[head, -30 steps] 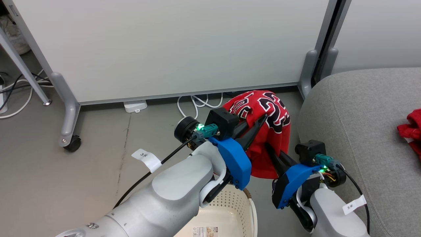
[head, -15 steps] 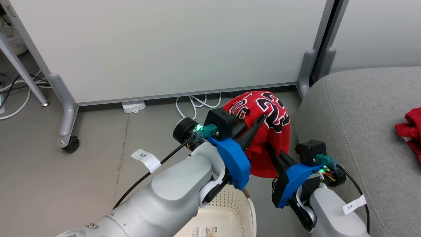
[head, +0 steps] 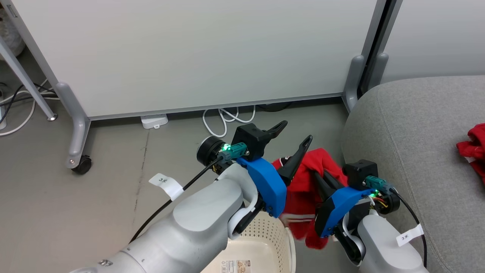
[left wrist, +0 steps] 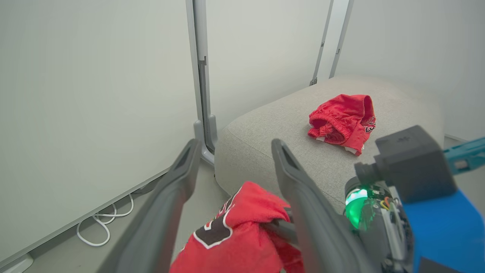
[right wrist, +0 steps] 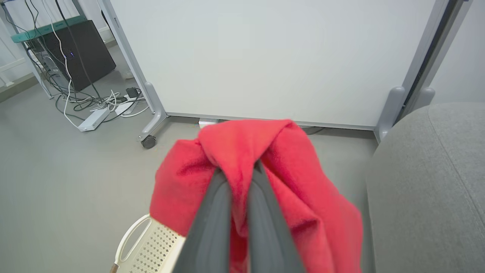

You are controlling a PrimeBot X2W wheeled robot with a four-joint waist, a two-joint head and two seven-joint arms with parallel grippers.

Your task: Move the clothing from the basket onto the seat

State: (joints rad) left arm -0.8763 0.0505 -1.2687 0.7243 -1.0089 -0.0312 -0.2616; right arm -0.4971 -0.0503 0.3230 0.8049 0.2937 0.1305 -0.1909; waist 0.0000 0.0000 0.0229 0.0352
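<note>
One red soft-fabric jersey point(left wrist: 343, 119) lies crumpled on the large grey upholstered seat point(left wrist: 265, 129). The second jersey point(right wrist: 303, 197) hangs near the cream perforated plastic basket point(head: 265, 235), off the seat, clamped in my right pincer point(right wrist: 242, 167). My left pincer point(left wrist: 235, 143) gapes apart, empty, so one carry remains.

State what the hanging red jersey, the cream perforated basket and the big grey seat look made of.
Hanging red jersey: soft knit fabric, probably synthetic; it folds and droops.
Cream perforated basket: moulded plastic, smooth; regular holes.
Big grey seat: woven upholstery, likely over padding; fine texture, rounded edges.
</note>
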